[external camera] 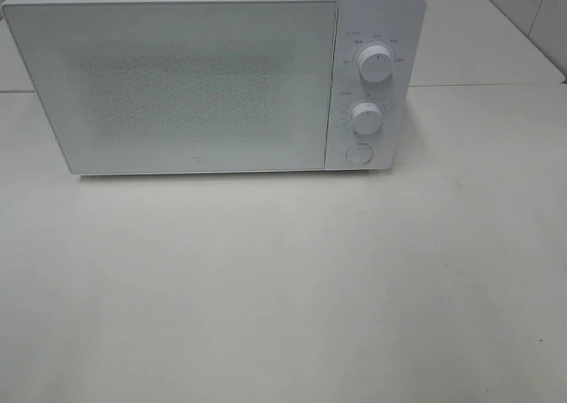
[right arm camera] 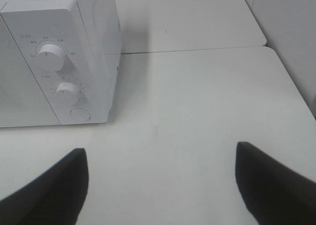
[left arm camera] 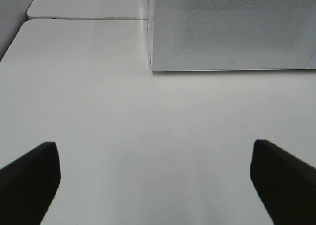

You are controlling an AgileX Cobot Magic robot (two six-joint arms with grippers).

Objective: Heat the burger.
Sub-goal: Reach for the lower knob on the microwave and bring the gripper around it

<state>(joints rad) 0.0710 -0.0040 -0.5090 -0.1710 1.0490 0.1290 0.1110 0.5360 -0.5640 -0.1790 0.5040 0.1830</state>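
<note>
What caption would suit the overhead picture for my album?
Closed white microwave with two dials above a round button, on a white table.

Lab-type test bench w/ kitchen appliance, white microwave (external camera: 177, 84) w/ rotary dials (external camera: 375, 65), plain white tables (external camera: 283, 288) butted edge to edge, pale wall (external camera: 536, 13) at rear-right.

Bright, even light casts a soft shadow under the microwave (external camera: 177, 84); slightly hazy.

My left claw (left arm camera: 153, 148) shows two plain black, wedge-shaped fingers (left arm camera: 29, 180). My right claw (right arm camera: 160, 151) carries the same pair, dark and blunt-tipped.
</note>
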